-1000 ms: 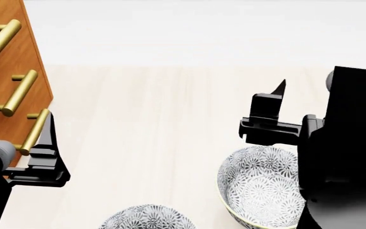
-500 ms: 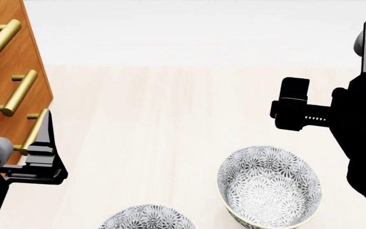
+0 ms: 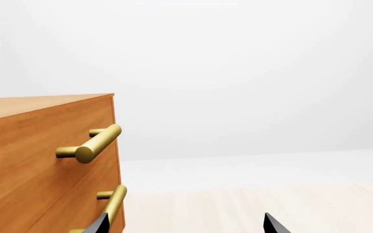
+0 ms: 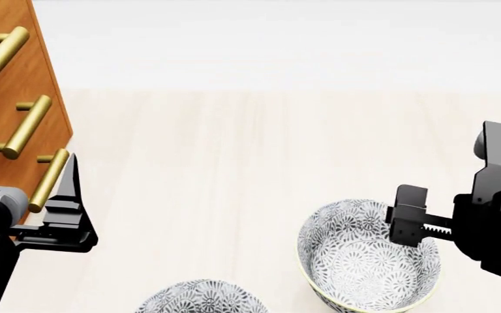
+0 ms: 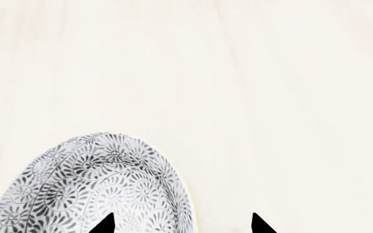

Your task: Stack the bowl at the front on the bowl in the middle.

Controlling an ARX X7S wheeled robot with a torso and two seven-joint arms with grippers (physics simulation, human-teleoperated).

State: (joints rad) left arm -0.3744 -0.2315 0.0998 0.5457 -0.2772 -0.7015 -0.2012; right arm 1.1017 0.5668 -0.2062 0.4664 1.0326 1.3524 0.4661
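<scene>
Two grey-and-white floral bowls show in the head view. The larger bowl (image 4: pixel 355 264) sits at the lower right, and a second bowl (image 4: pixel 201 298) is cut off by the lower edge; which one the task calls front or middle I cannot tell. My right gripper (image 4: pixel 409 225) hangs over the larger bowl's right rim. In the right wrist view that gripper (image 5: pixel 181 224) is open, one tip above the bowl (image 5: pixel 95 189) and the other outside it. My left gripper (image 4: pixel 26 171) is open beside the drawers, holding nothing; the left wrist view shows its spread tips (image 3: pixel 185 226).
A wooden drawer unit (image 4: pixel 7 85) with brass bar handles (image 4: pixel 26 127) stands at the left, close to my left gripper. The same unit (image 3: pixel 37 160) fills one side of the left wrist view. Pale wooden tabletop (image 4: pixel 233 163) lies between the drawers and the bowls.
My right arm has swung out to the right and come down, so the gripper now sits over the larger bowl's right rim. The left arm barely shifted. Both bowls stayed put.
</scene>
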